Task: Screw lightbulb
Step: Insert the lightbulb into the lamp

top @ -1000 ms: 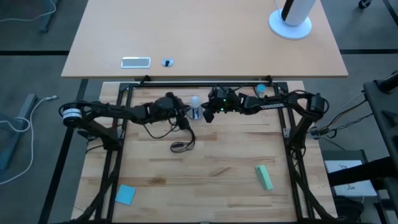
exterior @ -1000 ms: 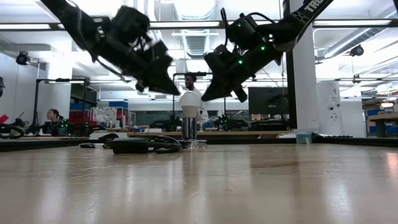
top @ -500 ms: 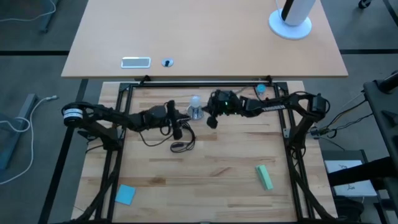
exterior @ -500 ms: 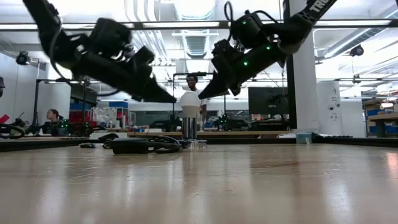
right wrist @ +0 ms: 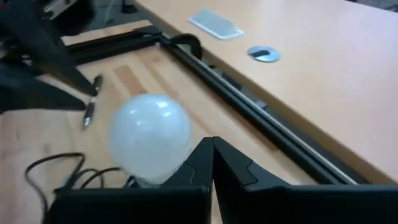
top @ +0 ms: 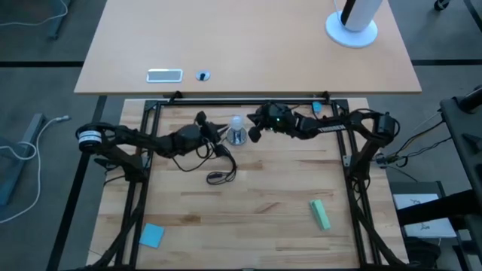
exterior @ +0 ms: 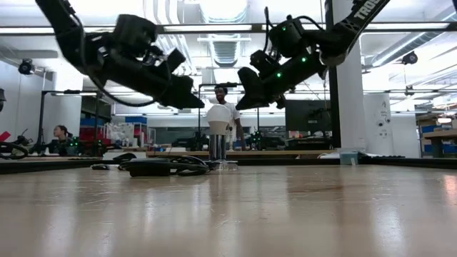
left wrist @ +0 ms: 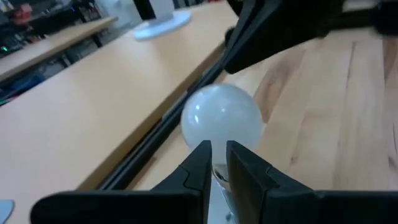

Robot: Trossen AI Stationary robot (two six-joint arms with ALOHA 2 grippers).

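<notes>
The bulb (top: 236, 123) stands upright in the socket (top: 238, 137) at the far middle of the tabletop (top: 263, 196), with both arms converged on it. A second ago both tools were in about the same places; now the left tool (top: 218, 135) sits just beside the socket's left and the right tool (top: 255, 134) just to its right, each backed slightly off the glass. Neither holds the bulb. The left fingers (left wrist: 202, 163) stand slightly apart with only a thin gap between them, and the right fingers (right wrist: 205, 155) are pressed together. With the bulb standing on its own and both tools letting it be, I judge the screwing either finished or paused between turns; how deep the thread sits cannot be told.

The high view gives the layout: bulb between the two tools, the black cord (top: 218, 178) trailing toward the near side, a green block (top: 320, 214) and a blue pad (top: 151, 235) well away. The low view adds what the top-down view cannot: the bulb (exterior: 218, 114) rises clear above its socket, and both tools hang above and to the sides of it, not touching. The left wrist view shows the bulb (left wrist: 221, 116) just past the fingertips, and the right wrist view shows the finger tips closed in front of the glass (right wrist: 150, 137).
</notes>
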